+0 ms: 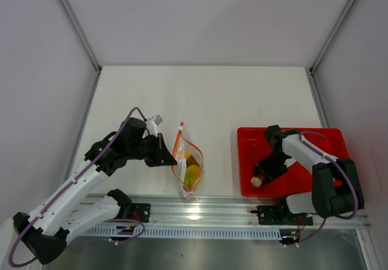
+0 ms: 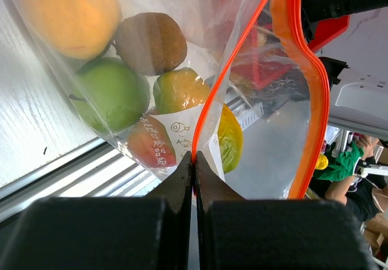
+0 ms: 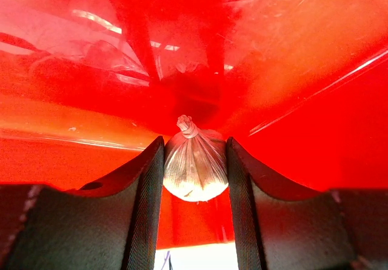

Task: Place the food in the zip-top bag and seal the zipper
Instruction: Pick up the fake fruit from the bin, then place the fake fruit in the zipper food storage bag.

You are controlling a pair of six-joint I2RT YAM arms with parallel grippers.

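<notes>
Fingers (image 2: 179, 182) of left gripper (image 2: 194, 156) clench the zipper (image 2: 225, 73); right gripper (image 3: 194, 141) grasps the beige piece (image 3: 194, 168). Lengthwise, the zip-top bag (image 1: 193, 161) runs near-to-far.

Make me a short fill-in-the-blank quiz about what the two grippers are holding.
1. The right gripper clamps the tiny beige piece over a tray coloured ____.
2. The left gripper pinches the zip-top bag, with the green apple ____ it.
3. The zipper is unsealed, so the bag's mouth stands ____.
Missing words: red; inside; open.
</notes>
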